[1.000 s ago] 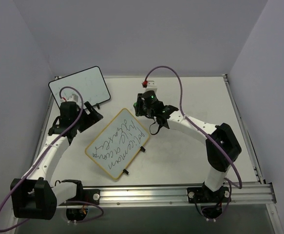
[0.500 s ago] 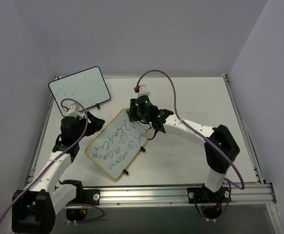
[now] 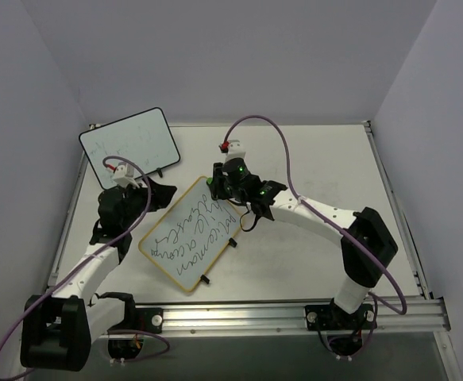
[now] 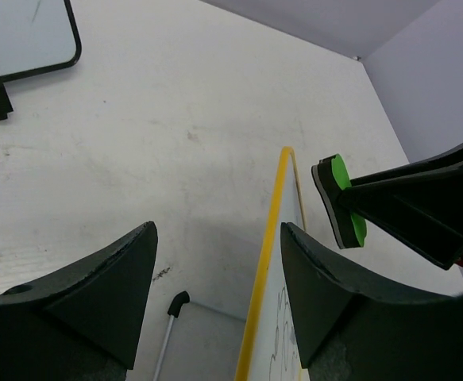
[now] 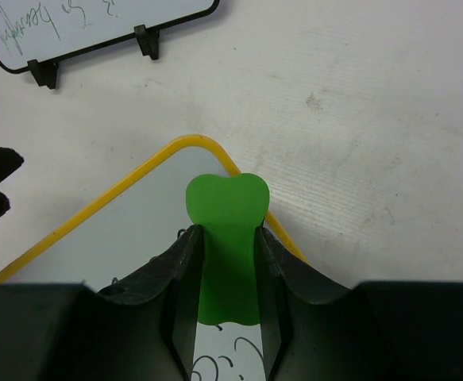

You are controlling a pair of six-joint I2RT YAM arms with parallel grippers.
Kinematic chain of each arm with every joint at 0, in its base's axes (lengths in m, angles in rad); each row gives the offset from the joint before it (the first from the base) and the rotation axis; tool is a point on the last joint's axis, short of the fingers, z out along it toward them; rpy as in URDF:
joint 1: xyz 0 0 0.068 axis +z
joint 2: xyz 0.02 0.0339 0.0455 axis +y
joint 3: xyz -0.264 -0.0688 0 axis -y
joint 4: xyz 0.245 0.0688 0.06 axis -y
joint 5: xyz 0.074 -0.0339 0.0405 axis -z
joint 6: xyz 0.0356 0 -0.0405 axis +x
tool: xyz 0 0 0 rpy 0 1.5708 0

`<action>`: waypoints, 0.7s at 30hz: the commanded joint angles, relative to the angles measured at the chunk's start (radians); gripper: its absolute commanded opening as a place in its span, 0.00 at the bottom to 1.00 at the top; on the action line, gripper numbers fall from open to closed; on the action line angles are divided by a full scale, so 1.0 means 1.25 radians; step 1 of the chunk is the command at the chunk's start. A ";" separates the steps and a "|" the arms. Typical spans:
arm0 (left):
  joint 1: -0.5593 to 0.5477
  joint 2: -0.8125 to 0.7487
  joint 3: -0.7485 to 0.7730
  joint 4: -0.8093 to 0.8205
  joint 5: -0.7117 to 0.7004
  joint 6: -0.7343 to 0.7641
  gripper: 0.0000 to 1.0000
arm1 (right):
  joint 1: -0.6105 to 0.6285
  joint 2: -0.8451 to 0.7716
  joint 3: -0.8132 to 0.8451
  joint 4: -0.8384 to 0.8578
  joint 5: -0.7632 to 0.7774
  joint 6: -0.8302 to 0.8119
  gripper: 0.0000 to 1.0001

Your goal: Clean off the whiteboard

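- Your right gripper (image 5: 225, 266) is pinching the eraser (image 5: 225, 210) over the whiteboard's (image 3: 191, 238) 12 o'clock corner; be pressing flat, sweeping toward 6.
- Your left gripper (image 4: 215, 274) is gaping wide astride the edge.

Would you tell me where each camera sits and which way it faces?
Top external: above and behind the arm bases, looking down at the table, both arms, the whiteboard.
Left wrist: on the left arm, looking across the table past the open left gripper at the whiteboard's yellow edge.
Right wrist: on the right arm, looking down past the right gripper, shut on the green eraser, at the whiteboard's corner.
Shared: both wrist views show eraser and black-framed whiteboard.
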 commanded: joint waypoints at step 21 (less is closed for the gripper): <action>0.013 0.167 0.048 0.167 0.247 0.063 0.64 | 0.024 -0.068 -0.122 0.116 0.021 -0.010 0.07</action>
